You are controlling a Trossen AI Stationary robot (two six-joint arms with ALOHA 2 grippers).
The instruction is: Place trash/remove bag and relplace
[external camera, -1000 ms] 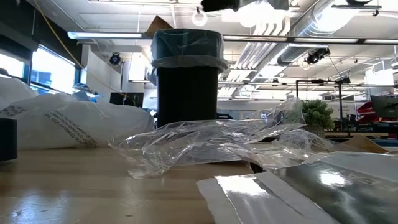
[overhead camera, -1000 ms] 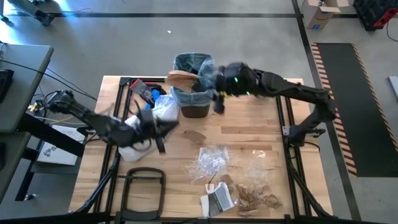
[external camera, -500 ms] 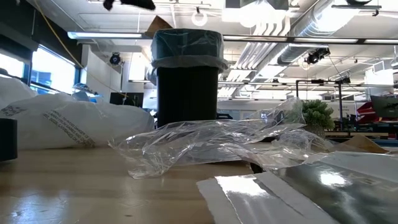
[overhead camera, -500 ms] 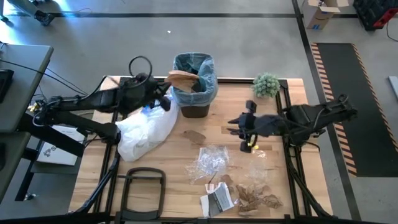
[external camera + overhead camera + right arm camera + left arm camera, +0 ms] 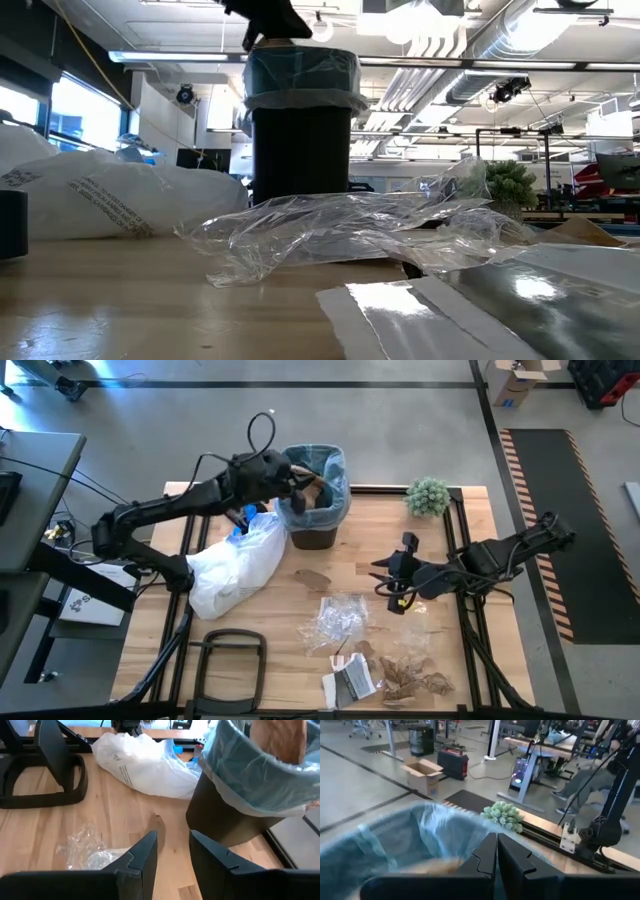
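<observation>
The fingers [image 5: 487, 857] of the left gripper [image 5: 298, 482] are closed and empty, above the bag [image 5: 328, 464] lining the bin [image 5: 312, 536]. The right gripper [image 5: 392, 582] stands slightly open, empty, above the table [image 5: 250, 615] near the trash [image 5: 340, 618]

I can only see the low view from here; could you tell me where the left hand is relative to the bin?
Observer: The left hand is shut and sits over the bin's light-blue bag, at the rim on the left arm's side.
Operator: Thank you. Is anything in the bin?
Observer: Yes, a piece of brown paper sticks up out of it.
Operator: And where is the right hand?
Observer: The right hand hovers empty over bare table, between the bin and the plastic wrappers.
</observation>
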